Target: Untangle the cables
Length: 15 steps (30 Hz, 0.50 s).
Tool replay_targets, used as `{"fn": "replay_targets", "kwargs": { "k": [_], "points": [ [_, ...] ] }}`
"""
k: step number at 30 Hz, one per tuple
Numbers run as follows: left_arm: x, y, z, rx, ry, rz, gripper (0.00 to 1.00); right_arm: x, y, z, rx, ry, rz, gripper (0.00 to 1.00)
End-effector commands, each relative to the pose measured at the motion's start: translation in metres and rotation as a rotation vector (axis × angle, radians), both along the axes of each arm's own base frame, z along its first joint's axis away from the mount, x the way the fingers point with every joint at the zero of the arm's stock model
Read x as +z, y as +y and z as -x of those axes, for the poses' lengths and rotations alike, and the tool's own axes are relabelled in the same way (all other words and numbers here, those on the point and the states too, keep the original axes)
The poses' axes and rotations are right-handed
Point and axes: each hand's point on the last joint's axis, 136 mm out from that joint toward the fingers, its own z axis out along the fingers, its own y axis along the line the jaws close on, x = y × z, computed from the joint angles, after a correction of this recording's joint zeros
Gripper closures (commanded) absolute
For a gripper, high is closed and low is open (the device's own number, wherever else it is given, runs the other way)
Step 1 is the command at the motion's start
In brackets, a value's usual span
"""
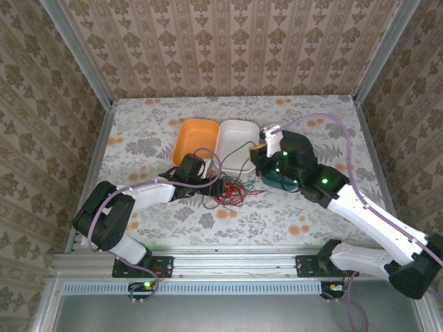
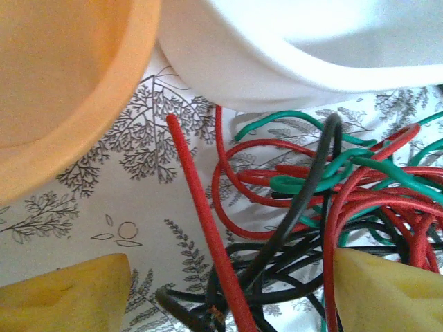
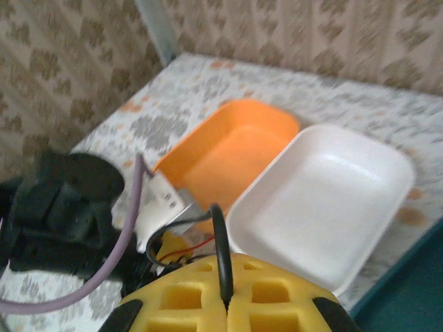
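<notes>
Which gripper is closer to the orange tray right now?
Left. The left gripper sits just on the near side of the orange tray, over the cables. The right gripper, pinching a black cable, is just right of the white tray.

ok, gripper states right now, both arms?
Left gripper: open, jaws astride the cables, nothing gripped.
Right gripper: shut on a black cable.
</notes>
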Motion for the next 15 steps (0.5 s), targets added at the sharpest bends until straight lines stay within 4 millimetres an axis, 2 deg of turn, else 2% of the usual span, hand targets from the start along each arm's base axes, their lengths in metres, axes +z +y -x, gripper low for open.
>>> {"fn": "replay_targets", "kwargs": {
  "k": [1,8,11,15],
  "points": [
    [-0.023,0.017,0.006,0.025,0.026,-0.085,0.24,0.043,-0.035,-0.007,-0.132,-0.109,-0.043,1.0],
    [-0.034,0.025,0.009,0.041,0.041,-0.126,0.24,0.115,-0.103,-0.009,-0.325,-0.294,-0.051,1.0],
    [-0.038,0.028,0.01,0.049,0.047,-0.143,0.24,0.144,-0.125,-0.009,-0.391,-0.374,-0.029,1.0],
    [-0.044,0.031,0.012,0.049,0.056,-0.158,0.23,0.176,-0.143,-0.01,-0.444,-0.456,-0.04,1.0]
  ]
}}
